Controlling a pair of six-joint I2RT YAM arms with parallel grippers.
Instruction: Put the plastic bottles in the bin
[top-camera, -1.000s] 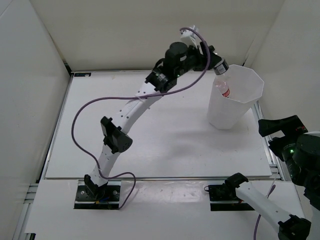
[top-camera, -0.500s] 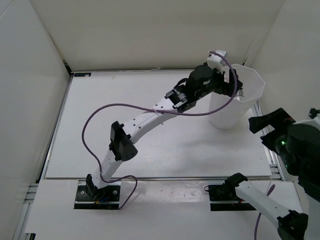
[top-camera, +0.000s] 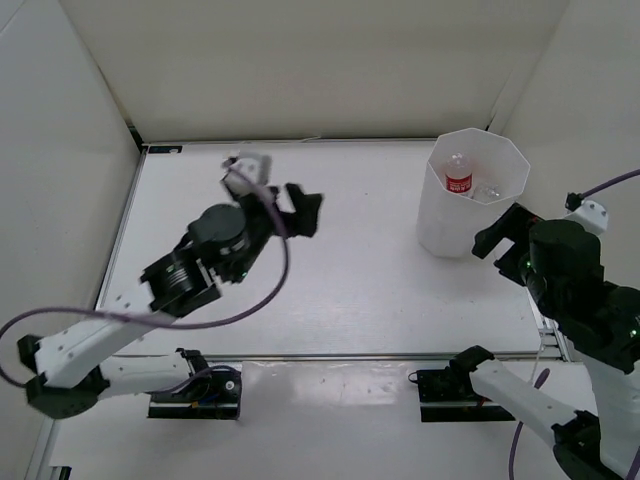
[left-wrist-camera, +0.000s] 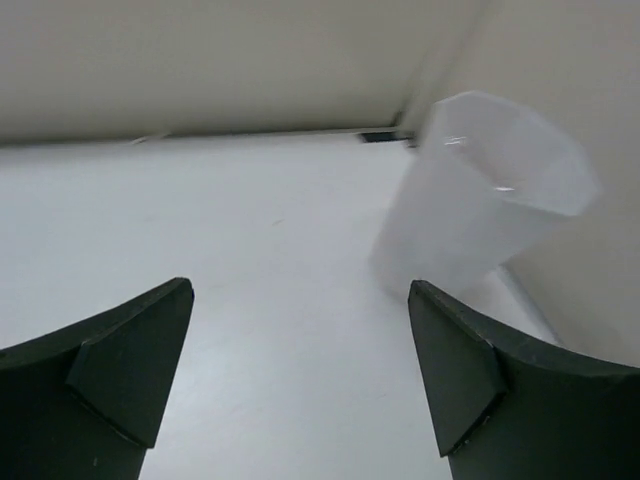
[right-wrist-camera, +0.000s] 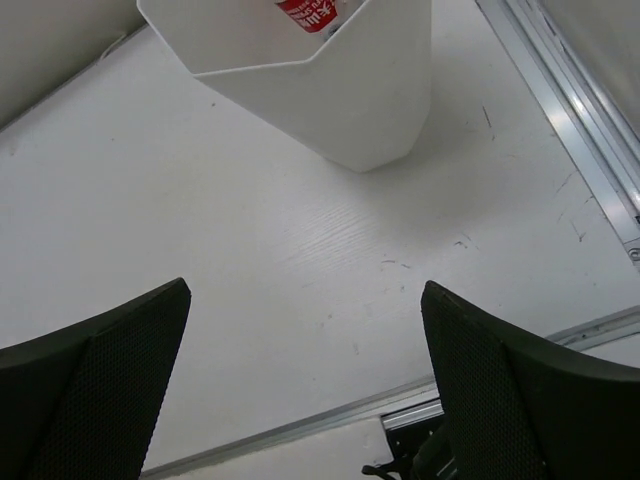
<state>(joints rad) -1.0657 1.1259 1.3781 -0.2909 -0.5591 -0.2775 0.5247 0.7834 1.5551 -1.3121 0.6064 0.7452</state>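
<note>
Black left end effector (left-wrist-camera: 298, 300), right end effector (right-wrist-camera: 305, 290): both spread wide, holding nothing.

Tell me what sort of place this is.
Probably a robotics lab test cell: a white table boxed in by plain white panels, a left arm and a right arm bolted at its near edge, and one white bin as prop.

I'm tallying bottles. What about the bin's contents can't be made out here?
Top view: inside the bin, only the red-label bottle is clear; anything beside or under it is too faint to count.
Left wrist view: the bin is blurred, and its wall hides the inside.
Right wrist view: the top edge cuts off the bin; only a red label shows.
</note>
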